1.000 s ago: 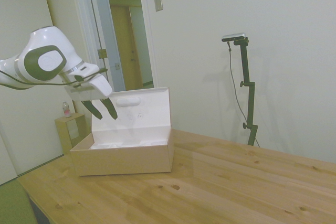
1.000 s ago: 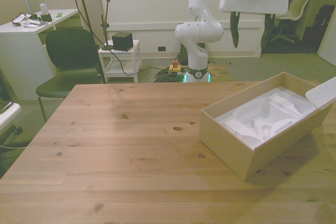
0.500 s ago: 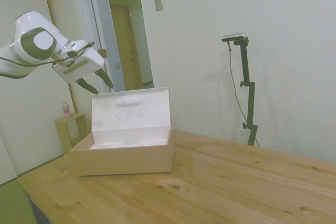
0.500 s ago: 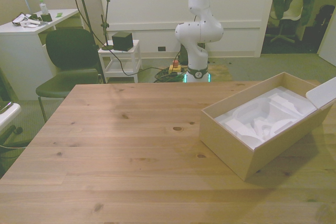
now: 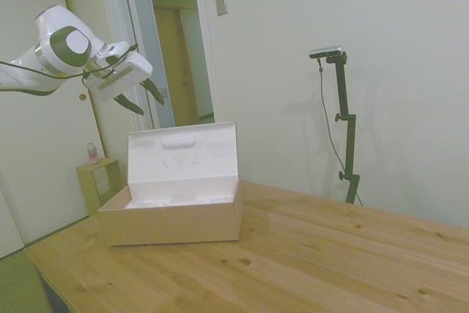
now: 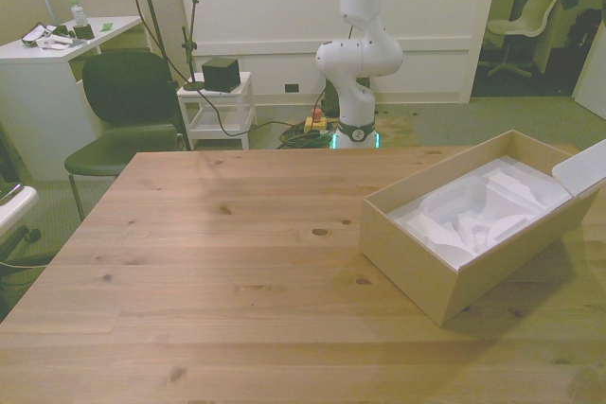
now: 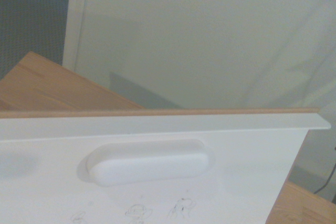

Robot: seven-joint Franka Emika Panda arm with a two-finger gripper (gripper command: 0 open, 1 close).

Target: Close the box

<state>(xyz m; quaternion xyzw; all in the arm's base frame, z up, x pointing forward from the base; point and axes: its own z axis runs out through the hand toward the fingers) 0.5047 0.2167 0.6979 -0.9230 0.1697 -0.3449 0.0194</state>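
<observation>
The box (image 5: pixel 172 216) is tan cardboard and stands open on the wooden table (image 5: pixel 330 254), with a white moulded insert (image 6: pixel 473 219) inside. Its lid (image 5: pixel 183 153) stands upright, white inner face showing, with the oval handle cutout (image 5: pixel 179 141) near its top edge. My gripper (image 5: pixel 152 106) hangs in the air above and a little in front of the lid's top left corner, tilted, apart from the lid. It is open with nothing between its fingers. The wrist view looks down on the lid's top edge (image 7: pixel 157 113) and the oval cutout (image 7: pixel 149 161). In the front view the gripper is almost out of the picture.
A small wooden cube stand (image 5: pixel 99 181) with a bottle (image 5: pixel 92 153) on it sits beyond the box. A doorway (image 5: pixel 176 49) is behind the arm. Behind the table are a black chair (image 6: pixel 133 92), a white cart (image 6: pixel 216 106) and the robot base (image 6: pixel 355 63).
The gripper has risen from in front of the lid's inner face to above its top edge and tilted back. The box and lid have not moved.
</observation>
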